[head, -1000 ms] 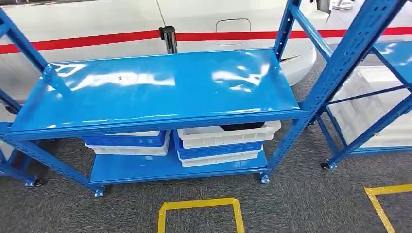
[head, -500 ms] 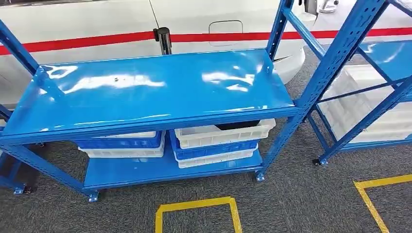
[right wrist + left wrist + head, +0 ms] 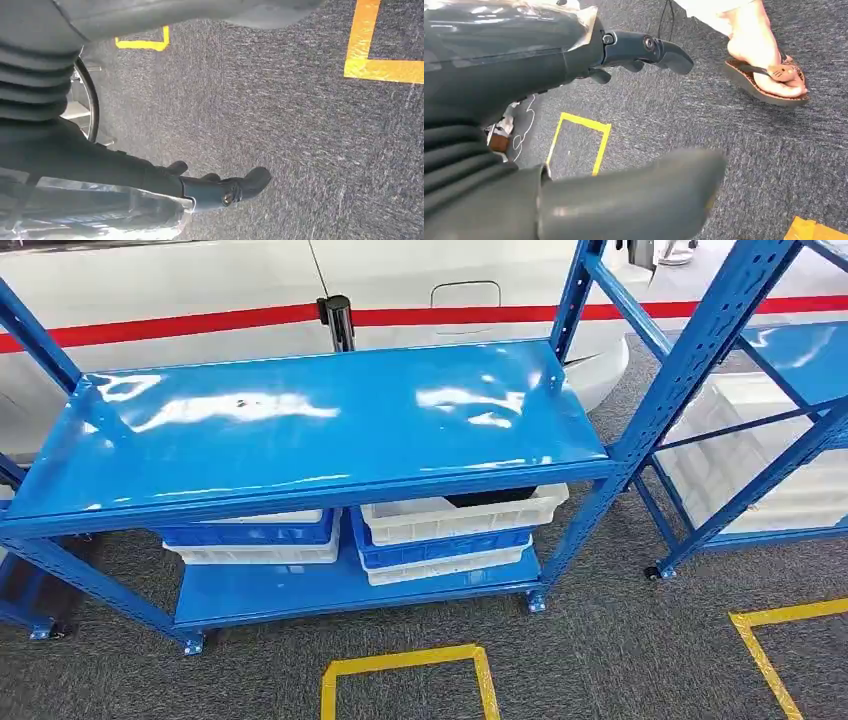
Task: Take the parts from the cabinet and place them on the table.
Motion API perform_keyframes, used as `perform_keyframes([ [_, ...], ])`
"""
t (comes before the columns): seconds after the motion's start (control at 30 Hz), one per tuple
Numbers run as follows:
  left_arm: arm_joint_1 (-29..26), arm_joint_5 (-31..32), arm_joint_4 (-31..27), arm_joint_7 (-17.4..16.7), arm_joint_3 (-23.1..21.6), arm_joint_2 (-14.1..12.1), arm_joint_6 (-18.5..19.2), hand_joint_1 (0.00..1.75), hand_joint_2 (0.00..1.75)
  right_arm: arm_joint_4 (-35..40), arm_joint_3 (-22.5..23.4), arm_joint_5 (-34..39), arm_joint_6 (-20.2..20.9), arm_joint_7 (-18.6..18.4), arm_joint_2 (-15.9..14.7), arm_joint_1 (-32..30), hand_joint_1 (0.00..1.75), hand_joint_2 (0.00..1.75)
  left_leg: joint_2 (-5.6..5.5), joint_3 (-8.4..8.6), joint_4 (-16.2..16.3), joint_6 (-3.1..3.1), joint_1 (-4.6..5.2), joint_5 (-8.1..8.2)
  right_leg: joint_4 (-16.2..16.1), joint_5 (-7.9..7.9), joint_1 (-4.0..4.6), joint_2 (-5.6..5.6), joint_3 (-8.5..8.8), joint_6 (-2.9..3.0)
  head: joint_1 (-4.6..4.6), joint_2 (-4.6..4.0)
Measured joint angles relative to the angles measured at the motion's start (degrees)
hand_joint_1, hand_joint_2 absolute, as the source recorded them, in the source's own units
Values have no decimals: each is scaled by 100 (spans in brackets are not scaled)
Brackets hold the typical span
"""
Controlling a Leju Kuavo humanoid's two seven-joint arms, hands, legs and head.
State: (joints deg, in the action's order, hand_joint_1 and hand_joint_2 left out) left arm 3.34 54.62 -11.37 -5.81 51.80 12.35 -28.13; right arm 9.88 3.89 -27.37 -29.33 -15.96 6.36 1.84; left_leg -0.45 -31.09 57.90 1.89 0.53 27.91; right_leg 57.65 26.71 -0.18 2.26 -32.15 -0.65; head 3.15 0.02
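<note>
Nothing ahead has shifted since half a second ago. Left hand (image 3: pixel 574 115) and right hand (image 3: pixel 150 125) hang over grey carpet (image 3: pixel 280 125), fingers apart, holding nothing. Ahead, the blue cabinet (image 3: pixel 320 430) keeps white bins (image 3: pixel 455 518) under its shelf; the parts inside cannot be made out.

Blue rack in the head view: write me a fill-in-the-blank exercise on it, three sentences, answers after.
1. The top shelf of the blue rack carries ____ bins.
2. The stacked white and blue bins sit on the rack's ____ shelf.
3. The outline taped on the carpet in front of the rack is ____ in colour.

Missing words: no; bottom; yellow
</note>
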Motion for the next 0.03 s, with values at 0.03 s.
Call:
perform_keyframes([
  [0.03, -1, 0, 0, 39, 2, -2, 6, 0, 175, 0, 0, 0, -6, 0, 0, 0, 0, 0, 0, 0, 0, 0, -2, 0, 0, 0, 1, 0, 0, 0, -2, 0],
])
